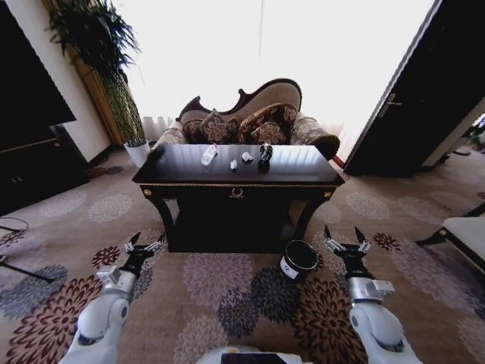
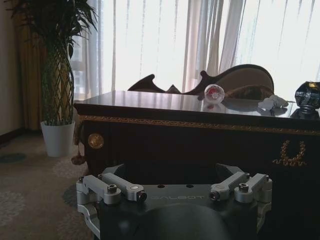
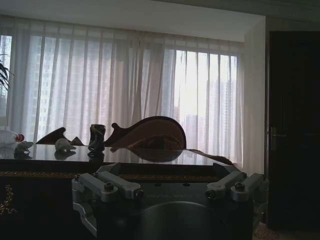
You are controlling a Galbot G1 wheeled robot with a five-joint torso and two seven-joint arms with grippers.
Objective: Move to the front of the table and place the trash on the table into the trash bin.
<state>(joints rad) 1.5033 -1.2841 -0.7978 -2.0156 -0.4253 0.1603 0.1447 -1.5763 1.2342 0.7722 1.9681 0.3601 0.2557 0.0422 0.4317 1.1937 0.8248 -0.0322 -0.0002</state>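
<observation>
The dark glossy table (image 1: 303,173) stands ahead of me, in front of a sofa. On its top lies the trash: a clear bottle (image 1: 209,155) with a red cap, two small white paper balls (image 1: 233,164) (image 1: 247,157) and a black-and-silver lump (image 1: 264,155). The trash bin (image 1: 299,259), a small dark bucket with a white label, sits on the carpet by the table's front right leg. My left gripper (image 1: 142,244) and right gripper (image 1: 345,240) hover at about tabletop height, short of the table, both open and empty. The left wrist view shows the bottle (image 2: 214,93), a paper ball (image 2: 272,102) and the lump (image 2: 307,95).
A patterned sofa (image 1: 250,121) stands right behind the table. A tall plant in a white pot (image 1: 137,152) is at the back left, beside a dark cabinet (image 1: 30,163). A white-cushioned bench (image 1: 466,235) is at the right, with a dark door (image 1: 409,106) behind it.
</observation>
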